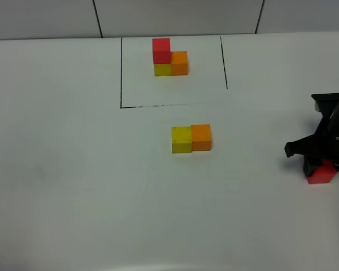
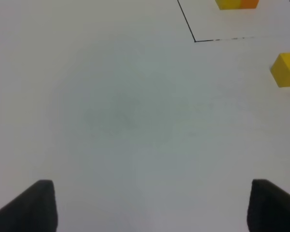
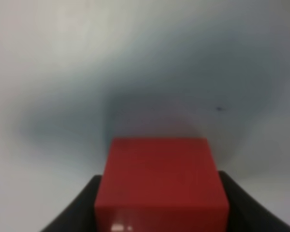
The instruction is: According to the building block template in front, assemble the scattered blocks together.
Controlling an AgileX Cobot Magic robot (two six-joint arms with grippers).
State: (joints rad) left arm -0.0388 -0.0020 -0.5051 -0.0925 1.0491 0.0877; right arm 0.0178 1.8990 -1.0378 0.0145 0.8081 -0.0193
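The building block template (image 1: 169, 57) stands at the back inside a drawn black frame (image 1: 121, 73): red on yellow, orange alongside. Its lower edge shows in the left wrist view (image 2: 237, 4). The loose yellow cube (image 1: 181, 139) and orange cube (image 1: 201, 137) sit touching side by side mid-table. The yellow one also shows in the left wrist view (image 2: 287, 70). My right gripper (image 1: 319, 164) is at the far right, shut on the loose red cube (image 1: 321, 173), which fills the space between its fingers (image 3: 162, 193) close to the table. My left gripper (image 2: 147, 208) is open and empty over bare table.
The white table (image 1: 73, 169) runs to a grey wall at the back. The frame's corner line (image 2: 195, 41) lies ahead of the left gripper. The left arm is out of the exterior view.
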